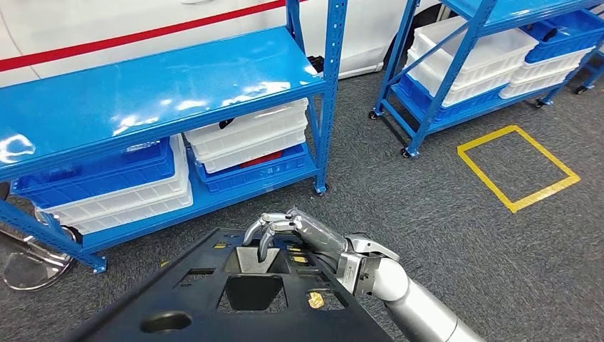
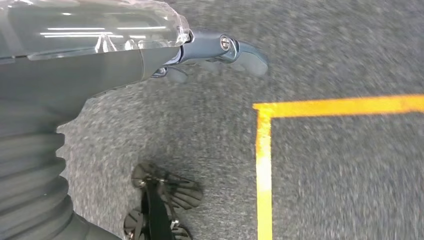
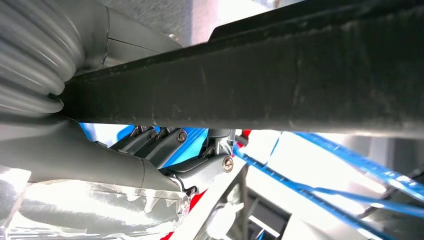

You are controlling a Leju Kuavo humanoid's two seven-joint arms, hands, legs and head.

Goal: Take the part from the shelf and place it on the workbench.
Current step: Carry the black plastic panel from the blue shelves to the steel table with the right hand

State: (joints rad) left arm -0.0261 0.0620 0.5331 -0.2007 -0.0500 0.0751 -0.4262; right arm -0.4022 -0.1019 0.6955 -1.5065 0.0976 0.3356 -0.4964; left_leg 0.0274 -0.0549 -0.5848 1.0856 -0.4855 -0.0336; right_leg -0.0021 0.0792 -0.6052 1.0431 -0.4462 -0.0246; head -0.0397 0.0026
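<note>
Right hand (image 1: 285,231) hooks fingers through cutout in black part (image 1: 242,292) – part off blue shelf (image 1: 157,92), carried low in front. Left hand (image 2: 220,50) hangs empty over carpet, fingers loosely apart. One-sided grip on wide panel – could tilt, slip, clip shelf post when turning.

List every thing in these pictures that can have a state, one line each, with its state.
Black part: off the shelf, held by the right hand.
Right hand: fingers hooked into a cutout of the part.
Left hand: holds nothing, hanging above the floor.
Shelf top: bare.
</note>
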